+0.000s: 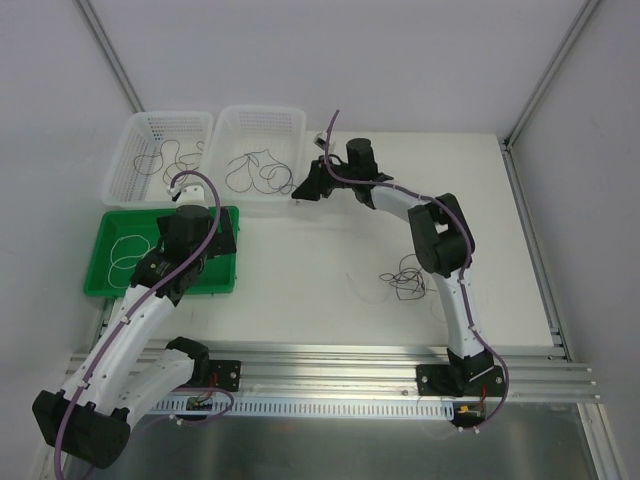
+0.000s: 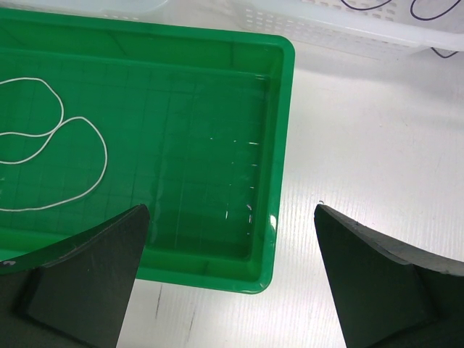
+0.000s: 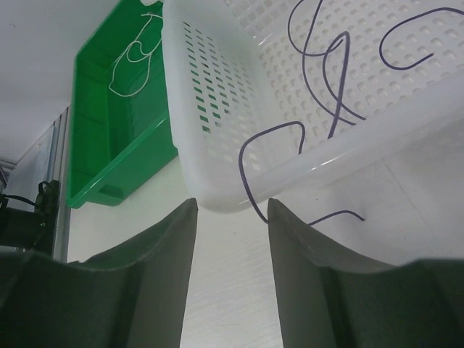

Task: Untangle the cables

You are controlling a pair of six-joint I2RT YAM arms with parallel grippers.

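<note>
- Items apparently sorted by colour: white cable (image 2: 105, 156) in green tray (image 2: 181, 145).
- Purple strand (image 3: 242, 159) draped over white basket (image 3: 210, 109) rim.
- Unsorted tangle (image 1: 405, 278) on bench (image 1: 330, 290) beside right arm.
- Left end effector (image 2: 230, 210): jaws wide apart, empty, above tray edge.
- Right end effector (image 3: 232, 203): jaws partly apart astride strand, not pinching.

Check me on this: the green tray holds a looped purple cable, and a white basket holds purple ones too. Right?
Not quite. The looped cable in the green tray is white, not purple; the left wrist view shows it. A white basket does hold purple cables.
</note>
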